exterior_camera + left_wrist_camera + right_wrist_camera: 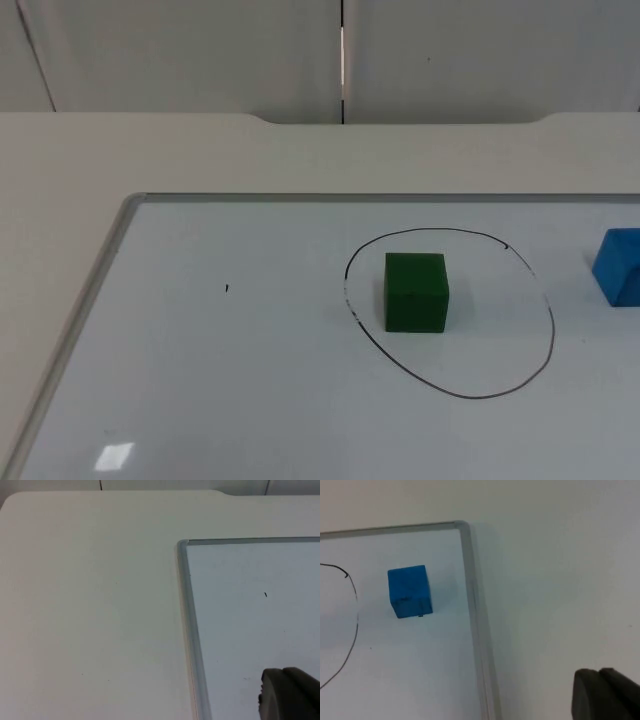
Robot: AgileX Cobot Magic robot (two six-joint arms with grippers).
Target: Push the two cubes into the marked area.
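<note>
One cube of two sat inside the mark: the green foam-like cube rested within the hand-drawn black oval outline on the framed whiteboard, toward the oval's left side and clear of the line. The blue cube lay outside the outline, near it on the right, between the line and the whiteboard's metal edge strip. Judged half done; the step in hand looked like the approach to the blue cube. Next move would call for the right hand to come down on the cube's outer side, by the frame, and push it leftward across the line without nudging the green one. Both cubes appeared matte, square-edged, flat on the surface; the blue one sat slightly turned against the frame edge. Right hand hung off the board over the pale surface, well apart from the cube; it was shut. Left hand waited over the board's far left corner; it was likewise shut.
</note>
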